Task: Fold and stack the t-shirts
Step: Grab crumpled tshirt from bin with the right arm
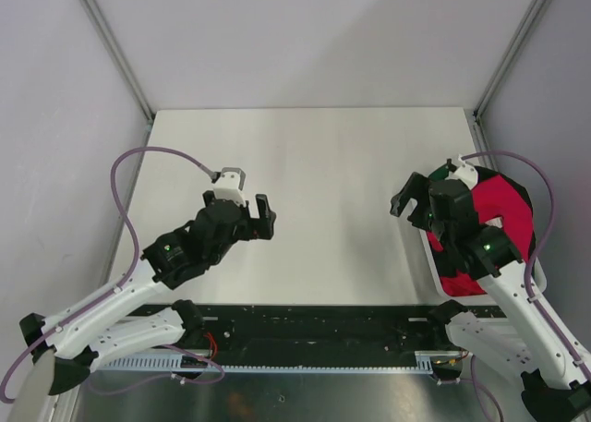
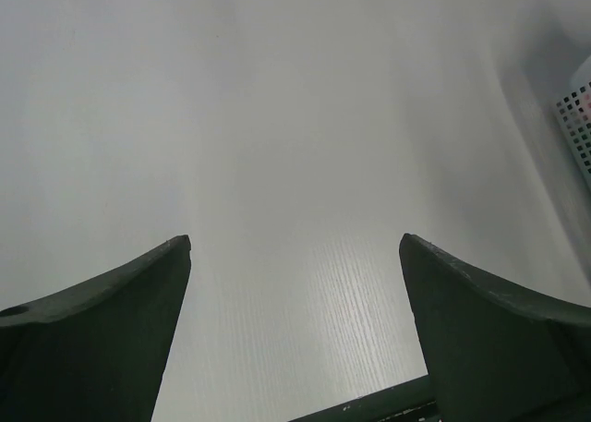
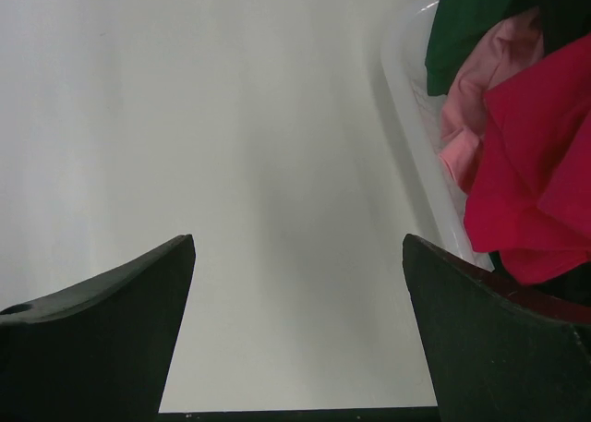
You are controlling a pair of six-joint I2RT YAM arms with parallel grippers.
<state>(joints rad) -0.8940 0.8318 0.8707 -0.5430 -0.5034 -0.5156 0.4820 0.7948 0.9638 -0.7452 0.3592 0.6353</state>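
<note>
Several crumpled t-shirts lie in a white basket (image 1: 430,251) at the table's right edge. A red shirt (image 1: 503,214) is on top, with a green one (image 1: 439,174) at the far end. In the right wrist view the red shirt (image 3: 545,163), a pink shirt (image 3: 471,99) and the green shirt (image 3: 471,16) fill the basket (image 3: 406,99). My right gripper (image 1: 406,196) is open and empty, just left of the basket, over bare table (image 3: 297,242). My left gripper (image 1: 265,217) is open and empty above the table's left half (image 2: 295,242).
The white table (image 1: 323,163) is walled by grey panels at the back and sides. The basket's perforated wall shows at the right edge of the left wrist view (image 2: 577,117). A black rail (image 1: 314,325) runs along the near edge between the arm bases.
</note>
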